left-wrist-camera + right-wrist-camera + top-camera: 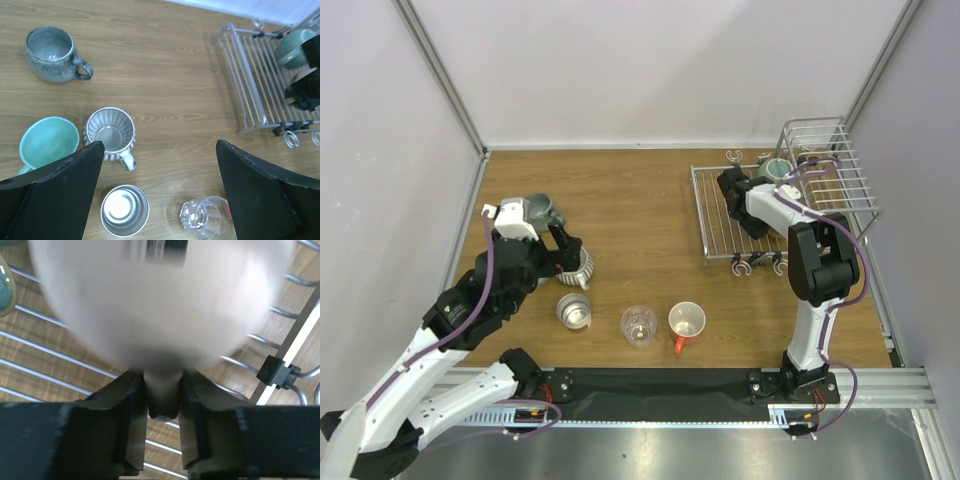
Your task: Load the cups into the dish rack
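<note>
Currently right gripper (162, 409) pinched on handle of pale beige rounded mug (160, 305), over flat grid tray of silver wire dish rack (713, 215) — green-teal glazed mug (778, 168) just beside. Left gripper (157, 195) spread wide, empty, above ribbed whitish cup (109, 131). Nearby on wooden table (640, 200) — turquoise mug (47, 142), steel cup (124, 210), clear glass (202, 217), speckled grey-blue mug (50, 52), white mug with orange handle (687, 322).

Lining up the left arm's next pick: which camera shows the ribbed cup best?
Left wrist: the ribbed cup sits upright in full view. Top external shows it partly hidden by the left gripper. Right wrist misses it.
</note>
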Action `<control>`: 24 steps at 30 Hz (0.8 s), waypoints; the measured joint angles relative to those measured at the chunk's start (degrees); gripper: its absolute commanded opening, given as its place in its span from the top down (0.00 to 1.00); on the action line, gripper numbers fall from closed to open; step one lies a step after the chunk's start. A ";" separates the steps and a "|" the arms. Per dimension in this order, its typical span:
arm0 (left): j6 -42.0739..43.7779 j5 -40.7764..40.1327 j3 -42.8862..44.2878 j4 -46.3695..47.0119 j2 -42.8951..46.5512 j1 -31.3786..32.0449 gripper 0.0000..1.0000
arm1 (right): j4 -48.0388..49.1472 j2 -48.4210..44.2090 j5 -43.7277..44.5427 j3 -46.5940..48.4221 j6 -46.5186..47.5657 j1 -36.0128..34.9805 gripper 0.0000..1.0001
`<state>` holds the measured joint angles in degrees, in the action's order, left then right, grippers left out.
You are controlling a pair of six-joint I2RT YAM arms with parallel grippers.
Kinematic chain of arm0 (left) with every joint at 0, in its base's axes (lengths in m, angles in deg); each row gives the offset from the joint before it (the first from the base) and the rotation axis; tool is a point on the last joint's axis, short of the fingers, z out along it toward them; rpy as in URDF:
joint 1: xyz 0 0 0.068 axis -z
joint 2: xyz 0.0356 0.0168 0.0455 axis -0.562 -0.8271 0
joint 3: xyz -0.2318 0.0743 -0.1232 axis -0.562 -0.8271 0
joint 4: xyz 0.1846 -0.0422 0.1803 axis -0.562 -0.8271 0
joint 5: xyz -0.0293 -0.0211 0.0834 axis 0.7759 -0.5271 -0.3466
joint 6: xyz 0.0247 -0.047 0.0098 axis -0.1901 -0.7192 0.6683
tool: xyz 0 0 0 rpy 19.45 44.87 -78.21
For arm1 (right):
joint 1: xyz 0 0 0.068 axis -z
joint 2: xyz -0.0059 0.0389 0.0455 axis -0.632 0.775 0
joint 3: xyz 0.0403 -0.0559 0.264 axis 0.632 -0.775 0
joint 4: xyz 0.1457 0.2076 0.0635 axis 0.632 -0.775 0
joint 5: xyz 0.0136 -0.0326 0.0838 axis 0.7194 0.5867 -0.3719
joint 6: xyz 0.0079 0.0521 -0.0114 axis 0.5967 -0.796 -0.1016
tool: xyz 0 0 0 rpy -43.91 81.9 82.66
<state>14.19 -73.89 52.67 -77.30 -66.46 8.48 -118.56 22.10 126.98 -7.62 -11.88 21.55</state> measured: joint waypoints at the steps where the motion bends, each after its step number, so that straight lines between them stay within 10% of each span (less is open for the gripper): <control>1: -0.02 0.00 0.00 -0.31 -0.39 0.00 0.00 | 0.17 0.00 0.04 0.00 0.52 0.00 0.61; 4: -0.39 0.15 0.00 -0.59 -0.87 0.00 0.00 | 1.22 0.00 0.96 0.00 1.88 0.24 0.40; 24: -3.04 7.45 2.47 -1.86 -9.92 0.00 0.03 | 1.79 -3.39 -0.24 -0.37 7.76 -1.57 0.04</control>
<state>11.15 -66.43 55.14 -79.16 -76.38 8.48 -116.77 18.71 126.74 -7.99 -4.12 19.98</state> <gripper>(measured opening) 0.982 0.928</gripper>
